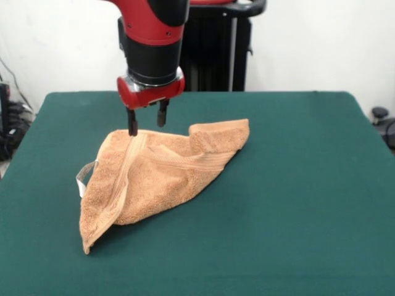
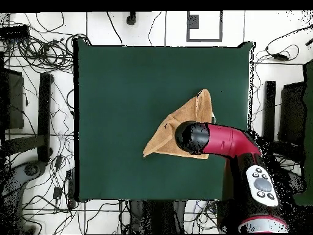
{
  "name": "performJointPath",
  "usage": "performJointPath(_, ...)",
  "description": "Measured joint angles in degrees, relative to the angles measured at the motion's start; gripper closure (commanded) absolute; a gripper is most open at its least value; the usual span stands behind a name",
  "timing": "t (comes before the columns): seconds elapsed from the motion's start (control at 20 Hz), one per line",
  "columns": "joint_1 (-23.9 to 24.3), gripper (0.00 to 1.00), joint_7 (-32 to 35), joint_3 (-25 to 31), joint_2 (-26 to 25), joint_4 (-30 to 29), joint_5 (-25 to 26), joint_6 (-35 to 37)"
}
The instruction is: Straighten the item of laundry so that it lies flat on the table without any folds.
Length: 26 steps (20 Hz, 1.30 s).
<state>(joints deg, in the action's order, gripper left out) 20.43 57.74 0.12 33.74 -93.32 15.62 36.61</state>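
The orange-tan towel point(image 1: 160, 172) lies crumpled on the green table point(image 1: 296, 185), folded over itself into a rough triangle. A woven band point(image 1: 125, 182) runs down its left side and a white tag point(image 1: 85, 177) sticks out at the left edge. My gripper point(image 1: 147, 123) hangs over the towel's far edge, fingers apart and open. One fingertip point(image 1: 132, 128) reaches the towel's top edge; the other is just behind it. In the overhead view the arm's head point(image 2: 192, 138) covers the gripper and part of the towel point(image 2: 177, 128).
The table point(image 2: 122, 92) is far larger than the towel. The black pedestal point(image 1: 216, 49) stands behind the far edge. Cables and equipment point(image 2: 36, 122) lie on the floor around the table.
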Motion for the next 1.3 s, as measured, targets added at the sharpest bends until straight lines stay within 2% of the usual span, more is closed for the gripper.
performJointPath(0.35,0.0,0.00,0.0,-0.2,-0.1,-0.1,-0.5,-1.8)
performJointPath(1.3,-0.3,0.00,0.5,-1.6,-0.7,-2.2,-6.0,-10.2)
